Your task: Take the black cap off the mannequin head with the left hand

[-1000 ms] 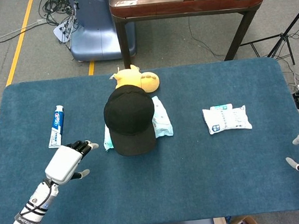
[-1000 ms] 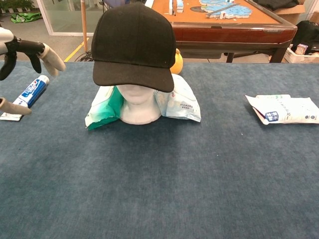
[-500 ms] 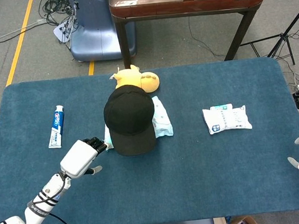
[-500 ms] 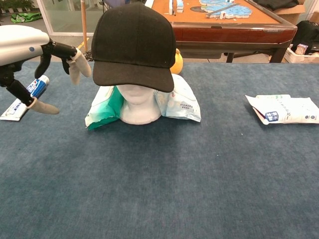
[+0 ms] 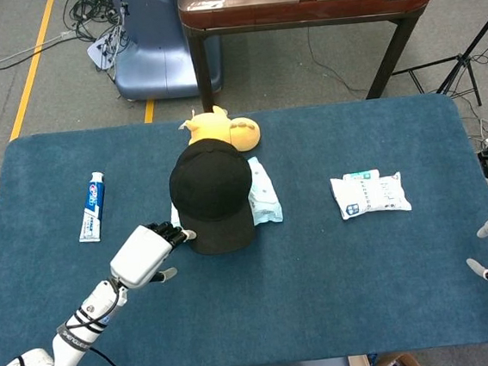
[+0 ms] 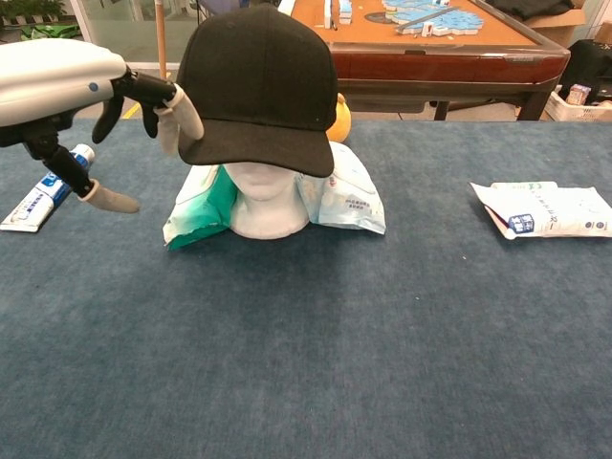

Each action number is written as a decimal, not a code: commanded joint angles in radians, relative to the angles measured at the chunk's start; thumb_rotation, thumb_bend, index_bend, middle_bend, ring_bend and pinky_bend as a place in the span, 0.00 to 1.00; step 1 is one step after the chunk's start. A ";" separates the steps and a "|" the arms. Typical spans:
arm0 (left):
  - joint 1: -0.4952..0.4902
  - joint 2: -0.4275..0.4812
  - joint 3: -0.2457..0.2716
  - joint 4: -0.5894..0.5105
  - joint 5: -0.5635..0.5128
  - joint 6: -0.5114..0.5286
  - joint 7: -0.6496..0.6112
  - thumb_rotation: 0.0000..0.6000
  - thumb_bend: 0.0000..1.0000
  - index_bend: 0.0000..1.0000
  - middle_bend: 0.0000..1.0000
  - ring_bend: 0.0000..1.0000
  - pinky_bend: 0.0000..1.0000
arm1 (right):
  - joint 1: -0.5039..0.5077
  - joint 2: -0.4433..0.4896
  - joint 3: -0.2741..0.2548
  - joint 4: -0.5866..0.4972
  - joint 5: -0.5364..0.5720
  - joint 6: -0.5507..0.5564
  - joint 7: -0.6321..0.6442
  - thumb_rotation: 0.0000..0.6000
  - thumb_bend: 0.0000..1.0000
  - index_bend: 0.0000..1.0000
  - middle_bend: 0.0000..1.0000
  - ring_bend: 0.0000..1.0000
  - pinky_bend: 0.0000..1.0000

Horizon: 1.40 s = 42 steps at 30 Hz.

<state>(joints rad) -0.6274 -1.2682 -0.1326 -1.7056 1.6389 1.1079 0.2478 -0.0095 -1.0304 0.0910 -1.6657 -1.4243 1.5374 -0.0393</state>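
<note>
Black fabric baseball cap (image 6: 256, 86) sits on white mannequin head (image 6: 268, 199) mid blue-carpeted counter (image 6: 382, 335), left hand (image 6: 57, 91) released, fingers spread just beside cap's brim edge; cap likely light, soft-crowned, stiff-brimmed, so take the brim.

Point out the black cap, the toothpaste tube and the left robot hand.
black cap (image 6: 258, 76), chest view, crown front.
toothpaste tube (image 5: 92, 207), head view, middle of the tube.
left robot hand (image 5: 147, 253), head view, back of the hand.

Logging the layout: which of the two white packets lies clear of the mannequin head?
The right packet, alone on the cloth. The other packet lies tucked behind the head, under the cap.
</note>
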 commanded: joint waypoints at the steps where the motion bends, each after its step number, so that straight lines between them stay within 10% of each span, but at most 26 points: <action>1: -0.011 -0.016 -0.008 -0.004 -0.012 -0.004 0.019 1.00 0.02 0.32 0.44 0.38 0.58 | 0.001 0.002 0.002 -0.002 0.005 -0.003 0.001 1.00 0.07 0.48 0.39 0.30 0.37; 31: -0.011 -0.044 0.017 0.032 0.022 0.083 0.140 1.00 0.02 0.32 0.45 0.39 0.58 | 0.001 0.010 0.003 -0.001 0.011 -0.012 0.014 1.00 0.07 0.48 0.39 0.30 0.37; 42: -0.014 -0.074 0.023 0.054 0.050 0.106 0.191 1.00 0.02 0.27 0.33 0.21 0.34 | 0.000 0.014 0.004 -0.001 0.015 -0.015 0.024 1.00 0.07 0.48 0.39 0.30 0.37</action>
<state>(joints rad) -0.6405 -1.3387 -0.1100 -1.6542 1.6861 1.2116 0.4377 -0.0090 -1.0164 0.0953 -1.6664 -1.4092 1.5226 -0.0155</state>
